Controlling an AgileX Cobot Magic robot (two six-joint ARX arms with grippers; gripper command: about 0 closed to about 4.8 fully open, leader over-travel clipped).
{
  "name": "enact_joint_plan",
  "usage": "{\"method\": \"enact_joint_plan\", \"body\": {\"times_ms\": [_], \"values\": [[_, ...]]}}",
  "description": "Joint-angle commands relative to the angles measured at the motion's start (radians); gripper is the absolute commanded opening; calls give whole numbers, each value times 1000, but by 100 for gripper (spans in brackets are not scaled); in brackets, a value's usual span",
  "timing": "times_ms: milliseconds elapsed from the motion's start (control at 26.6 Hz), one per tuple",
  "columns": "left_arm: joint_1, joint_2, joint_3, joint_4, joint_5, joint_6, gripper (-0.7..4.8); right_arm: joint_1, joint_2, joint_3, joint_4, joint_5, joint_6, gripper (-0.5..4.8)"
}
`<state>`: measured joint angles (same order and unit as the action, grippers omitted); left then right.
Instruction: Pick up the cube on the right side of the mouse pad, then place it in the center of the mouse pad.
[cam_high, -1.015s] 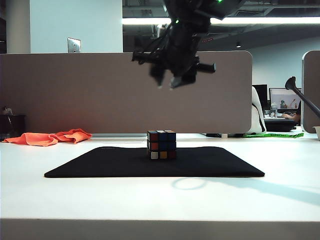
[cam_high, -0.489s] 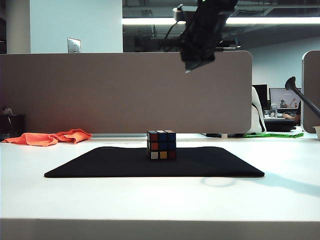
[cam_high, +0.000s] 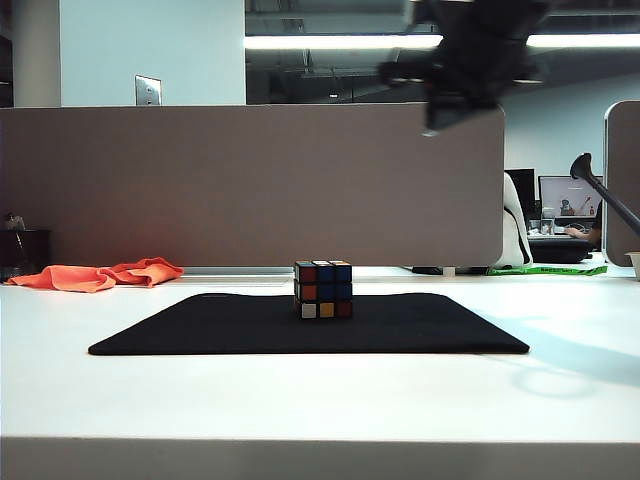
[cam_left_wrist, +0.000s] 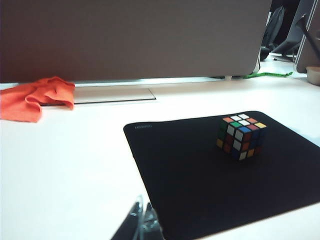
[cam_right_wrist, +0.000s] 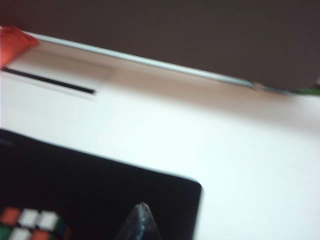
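Right hand (cam_high: 432, 128) closed, empty, high above table; left hand (cam_left_wrist: 142, 225) closed; cube (cam_high: 323, 289) on mouse pad (cam_high: 200, 325).

one cube (cam_high: 323, 289), one mouse pad (cam_high: 420, 325), one orange cloth (cam_high: 100, 274)

orange cloth (cam_high: 98, 274) crumpled at far left of white bench (cam_high: 300, 400); grey partition (cam_high: 250, 180) behind; monitor (cam_high: 570, 196) in background right.

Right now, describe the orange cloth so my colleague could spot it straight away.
Start at the black mouse pad in the table's middle, where the cube sits. Look past its far left corner: the orange cloth lies crumpled below the grey partition, the only soft, bright thing there.
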<state>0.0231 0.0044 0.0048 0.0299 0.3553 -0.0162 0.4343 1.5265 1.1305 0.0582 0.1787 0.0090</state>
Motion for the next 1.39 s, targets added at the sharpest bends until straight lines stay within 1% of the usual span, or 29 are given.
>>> {"method": "enact_joint_plan", "body": {"times_ms": [38, 113, 226, 263, 301, 376, 526, 602, 639, 790, 903, 1241, 1316, 1391], "values": [[-1, 1, 3, -9, -1, 1, -6, -22, -90, -111, 87, -5, -7, -5], [-1, 1, 3, -9, -6, 1, -6, -45, -154, -195, 113, -6, -7, -5], [-1, 1, 3, -11, -47, 1, -6, -76, -245, -311, 169, -6, -12, -5], [-1, 1, 3, -14, -68, 1, -6, -103, -308, -390, 215, -6, -13, -5], [-1, 1, 3, -15, -72, 1, -6, -117, -336, -424, 237, -13, -14, -5], [-1, 1, 3, -14, -72, 9, -6, -177, -449, -558, 315, -83, -19, -5], [-1, 1, 3, -14, -114, 9, -6, -227, -532, -651, 330, -96, -64, -5], [-1, 1, 3, -14, -135, 9, -6, -252, -578, -708, 336, -98, -65, -5], [-1, 1, 3, -14, -135, 9, -6, -271, -601, -738, 337, -124, -65, -5], [0, 1, 3, -14, -135, 9, -6, -317, -642, -813, 415, -233, -65, -5], [0, 1, 3, -14, -135, 9, -6, -351, -679, -851, 441, -262, -64, -5], [0, 1, 3, -14, -135, 8, -6, -366, -856, -940, 438, -267, -62, -5], [0, 1, 3, -14, -135, 8, -6, -366, -925, -953, 407, -237, -63, -5], [0, 1, 3, -15, -135, 8, -6, -366, -1000, -953, 319, -187, -63, -5]]}}
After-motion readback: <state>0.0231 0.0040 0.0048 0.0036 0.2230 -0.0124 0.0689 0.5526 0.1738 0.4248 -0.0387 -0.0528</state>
